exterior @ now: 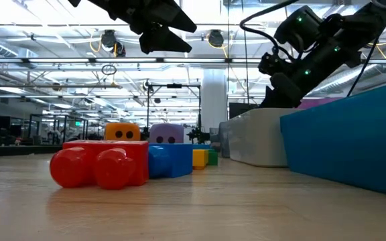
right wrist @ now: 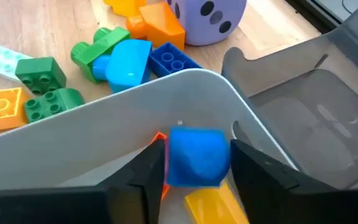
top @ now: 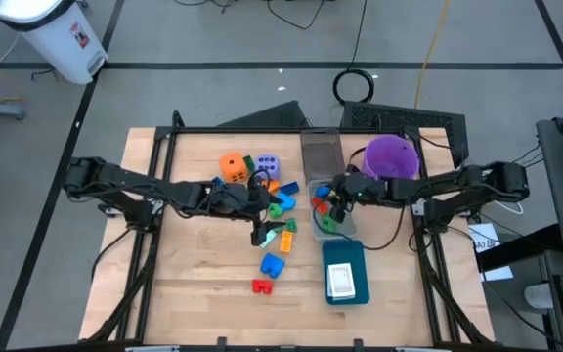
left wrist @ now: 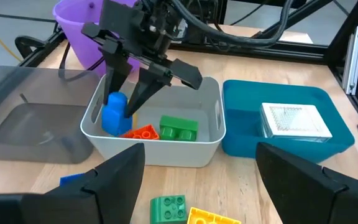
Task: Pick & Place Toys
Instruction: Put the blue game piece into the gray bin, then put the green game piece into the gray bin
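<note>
My right gripper (right wrist: 194, 163) is clamped on a blue block (right wrist: 194, 155), held low inside the white bin (left wrist: 213, 134) for release (left gripper (left wrist: 194, 186), parted, waits at nine o'clock).

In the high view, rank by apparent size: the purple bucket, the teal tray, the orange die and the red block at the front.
1. Teal tray and purple bucket: footprints look close, too close to rank.
2. Orange die.
3. Red block, smallest.
</note>
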### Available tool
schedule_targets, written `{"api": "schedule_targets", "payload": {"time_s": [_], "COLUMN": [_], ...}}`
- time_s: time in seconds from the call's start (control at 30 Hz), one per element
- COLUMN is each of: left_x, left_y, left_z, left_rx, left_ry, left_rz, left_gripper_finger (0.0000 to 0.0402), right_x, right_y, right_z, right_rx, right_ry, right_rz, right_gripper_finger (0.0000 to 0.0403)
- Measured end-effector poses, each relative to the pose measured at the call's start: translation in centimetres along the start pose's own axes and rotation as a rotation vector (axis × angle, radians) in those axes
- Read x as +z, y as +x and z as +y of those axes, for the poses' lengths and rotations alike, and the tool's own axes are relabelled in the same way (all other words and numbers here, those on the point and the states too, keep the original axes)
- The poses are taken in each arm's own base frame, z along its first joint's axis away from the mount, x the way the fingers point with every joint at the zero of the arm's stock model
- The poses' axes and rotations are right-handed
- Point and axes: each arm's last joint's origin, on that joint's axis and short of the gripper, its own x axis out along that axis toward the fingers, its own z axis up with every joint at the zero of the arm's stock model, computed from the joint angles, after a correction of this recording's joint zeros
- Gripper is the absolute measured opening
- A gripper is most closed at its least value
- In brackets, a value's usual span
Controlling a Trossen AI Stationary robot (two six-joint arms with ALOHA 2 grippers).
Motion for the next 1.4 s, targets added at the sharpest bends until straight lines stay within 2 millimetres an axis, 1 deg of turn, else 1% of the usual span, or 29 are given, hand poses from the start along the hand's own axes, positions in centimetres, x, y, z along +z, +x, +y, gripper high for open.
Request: {"api": "schedule_targets", "payload": {"time_s": [0.23, 0.33, 0.43, 0.53, 0.67, 0.73, 0.8, 0.9, 0.97, 1.0, 1.07, 1.17, 1.27, 1.4], "left_x": [0.0, -0.3, -0.7, -1.1, -2.9, -3.7, -4.9, -6.3, -7.4, -8.0, -8.9, -10.8, -12.4, -14.1], "left_y": [0.0, -0.1, -0.8, -1.9, -2.7, -2.8, -3.1, -3.5, -4.1, -4.5, -4.8, -5.4, -5.6, -5.9], "left_z": [-0.1, 0.0, 0.5, 1.3, 1.9, 2.4, 3.1, 4.5, 5.5, 6.0, 7.0, 8.0, 8.5, 8.7], "left_rx": [-0.004, 0.005, 0.088, 0.225, 0.371, 0.424, 0.48, 0.563, 0.635, 0.674, 0.739, 0.827, 0.854, 0.855], "left_ry": [-0.003, -0.007, -0.015, -0.043, -0.067, -0.106, -0.147, -0.278, -0.387, -0.444, -0.581, -0.748, -0.829, -0.842], "left_rz": [0.001, 0.032, 0.097, 0.155, 0.248, 0.27, 0.314, 0.351, 0.404, 0.434, 0.441, 0.501, 0.534, 0.589], "left_gripper_finger": [0.031, 0.031, 0.031, 0.031, 0.031, 0.031, 0.031, 0.031, 0.031, 0.031, 0.031, 0.031, 0.031, 0.031], "right_x": [0.6, 0.9, 1.1, 1.0, 1.0, 0.9, 0.9, 1.0, 1.0, 1.0, 1.0, 1.0, 1.0, 1.0], "right_y": [-0.8, -1.3, -1.6, -2.0, -2.1, -2.2, -2.2, -2.2, -2.2, -2.2, -2.2, -2.2, -2.2, -2.2], "right_z": [0.0, 0.0, 0.2, 0.5, 0.9, 1.1, 1.1, 1.1, 1.1, 1.1, 1.1, 1.1, 1.1, 1.1], "right_rx": [0.01, 0.022, 0.031, 0.046, 0.063, 0.069, 0.07, 0.064, 0.064, 0.064, 0.065, 0.065, 0.065, 0.063], "right_ry": [0.008, 0.01, 0.008, -0.003, -0.017, -0.02, -0.02, -0.02, -0.019, -0.019, -0.019, -0.017, -0.018, -0.018], "right_rz": [-0.041, -0.063, -0.077, -0.074, -0.072, -0.074, -0.074, -0.075, -0.077, -0.077, -0.078, -0.083, -0.083, -0.083], "right_gripper_finger": [0.0217, 0.0239, 0.0253, 0.0261, 0.0262, 0.026, 0.0259, 0.026, 0.026, 0.026, 0.0259, 0.0256, 0.0256, 0.0255]}}
